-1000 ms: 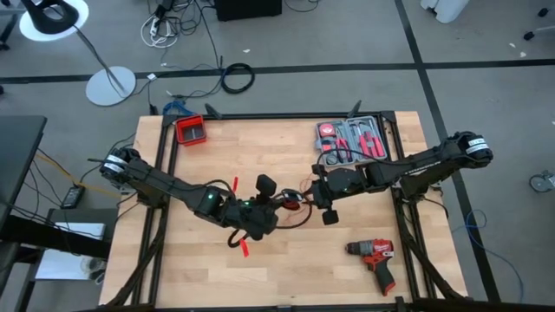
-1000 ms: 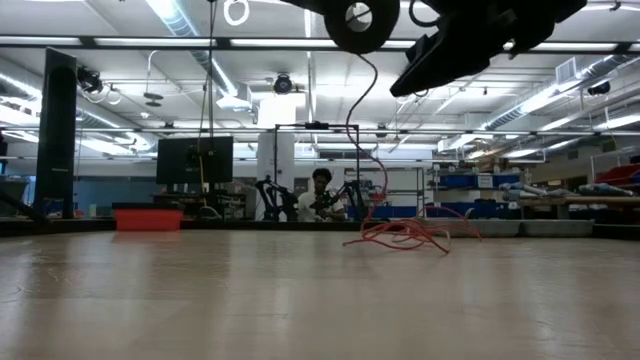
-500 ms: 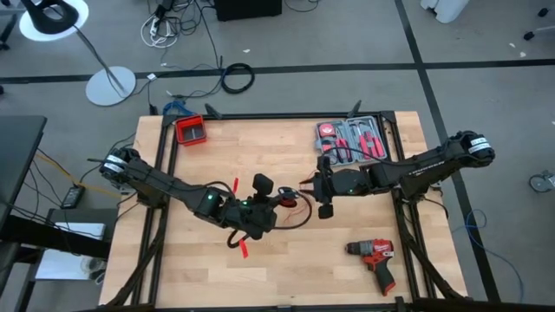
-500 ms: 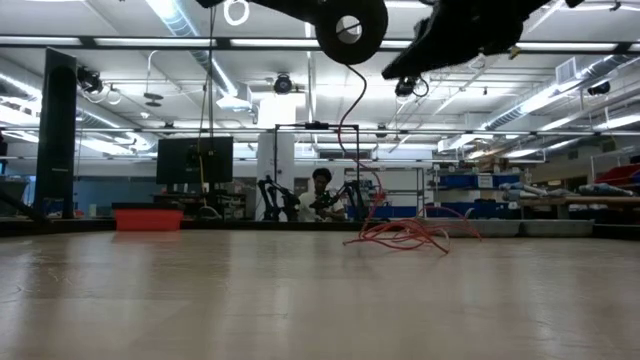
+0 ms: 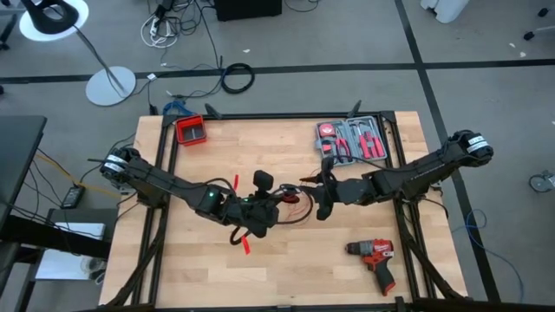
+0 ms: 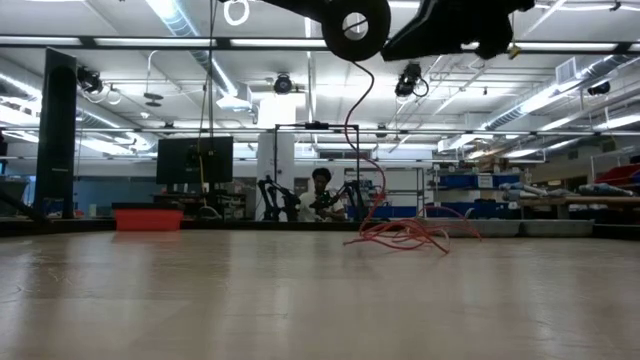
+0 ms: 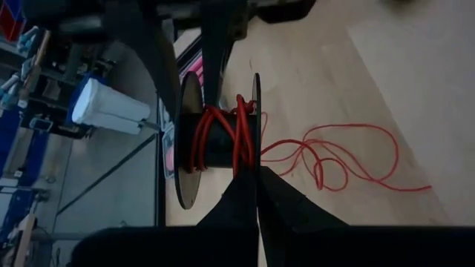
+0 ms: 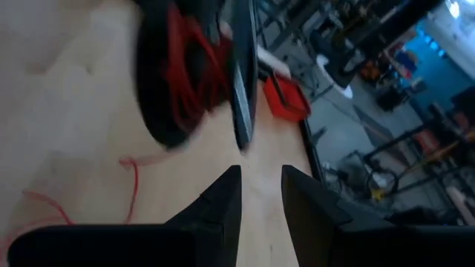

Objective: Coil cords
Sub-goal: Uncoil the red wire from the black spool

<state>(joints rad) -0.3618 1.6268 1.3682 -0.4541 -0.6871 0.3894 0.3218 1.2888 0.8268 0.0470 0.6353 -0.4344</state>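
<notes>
Left gripper (image 7: 257, 194): we see its jaws pinching one flange of the black plastic spool (image 7: 217, 141) above mid-worktop.
Cord (image 7: 338, 154): thin red wire, partly wound on the spool (the rest lies loose on the pale wooden worktop (image 5: 286, 269)).
Right gripper (image 8: 260, 194): jaws spread, just beside the spool.

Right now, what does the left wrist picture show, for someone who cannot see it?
A black spool wound with red wire is held just ahead of the left pincer, whose dark fingers are shut on one of its discs. Loose red wire trails in loops over the wooden table.
</notes>
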